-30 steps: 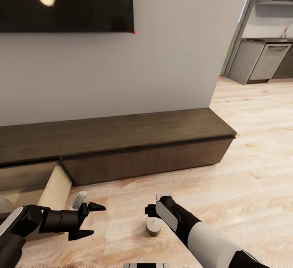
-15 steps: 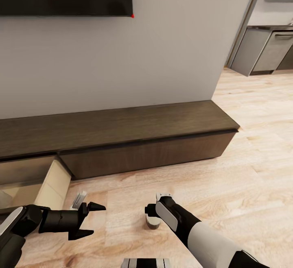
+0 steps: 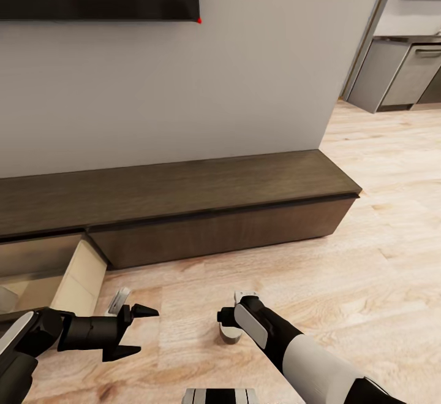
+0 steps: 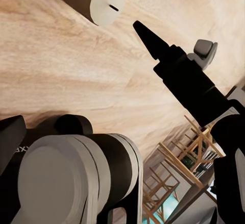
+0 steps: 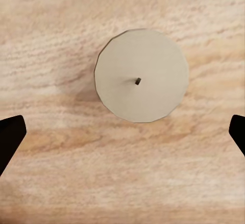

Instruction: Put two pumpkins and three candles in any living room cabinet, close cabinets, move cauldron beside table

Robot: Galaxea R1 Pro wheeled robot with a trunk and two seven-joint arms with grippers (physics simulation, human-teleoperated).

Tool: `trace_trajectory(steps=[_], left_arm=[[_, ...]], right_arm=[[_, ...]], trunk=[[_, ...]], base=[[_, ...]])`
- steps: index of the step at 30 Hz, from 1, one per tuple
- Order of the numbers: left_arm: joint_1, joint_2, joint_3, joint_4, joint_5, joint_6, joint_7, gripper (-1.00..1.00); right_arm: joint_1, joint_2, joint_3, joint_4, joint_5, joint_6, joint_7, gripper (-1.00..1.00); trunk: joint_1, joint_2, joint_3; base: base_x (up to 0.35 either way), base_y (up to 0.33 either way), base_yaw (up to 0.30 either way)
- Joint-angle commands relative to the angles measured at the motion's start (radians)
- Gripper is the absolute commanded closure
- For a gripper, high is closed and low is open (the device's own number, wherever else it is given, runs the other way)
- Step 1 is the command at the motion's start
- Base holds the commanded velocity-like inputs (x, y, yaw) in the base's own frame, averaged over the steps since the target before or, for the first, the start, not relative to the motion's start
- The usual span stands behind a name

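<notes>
Right wrist view: candle (image 5: 141, 75) stands upright on the floor (image 5: 51, 40), centre frame, between the spread fingers of the right gripper (image 5: 122, 134) (tips at both lower edges). Judged light, rigid, smooth-sided; grip across its round wall.

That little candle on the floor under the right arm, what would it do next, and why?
Probably lower the right tool straight down and close on the candle. Its fingers are spread wide to either side of the upright candle, which stands untouched on the wooden floor.
</notes>
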Motion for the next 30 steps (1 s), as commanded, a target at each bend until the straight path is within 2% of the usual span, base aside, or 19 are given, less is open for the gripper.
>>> trace_trajectory(steps=[1, 15, 30], left_arm=[[-0.001, 0.001, 0.0, 0.0, 0.01, 0.001, 0.01, -1.0], [-0.001, 0.0, -0.001, -0.001, 0.01, 0.003, 0.009, -1.0], [-0.001, 0.001, -0.001, 0.0, 0.01, 0.003, 0.009, -1.0]], right_arm=[[-0.001, -0.001, 0.006, -0.001, -0.01, 0.001, -0.009, -1.0], [-0.001, -0.001, 0.006, -0.001, -0.01, 0.001, -0.009, -1.0], [-0.001, -0.001, 0.006, -0.001, -0.01, 0.001, -0.009, -1.0]], trunk=[[0.0, 0.0, -0.001], [0.0, 0.0, -0.001], [0.0, 0.0, -0.001]], base=[[0.0, 0.0, 0.0], [0.088, 0.0, 0.0], [0.166, 0.0, 0.0]])
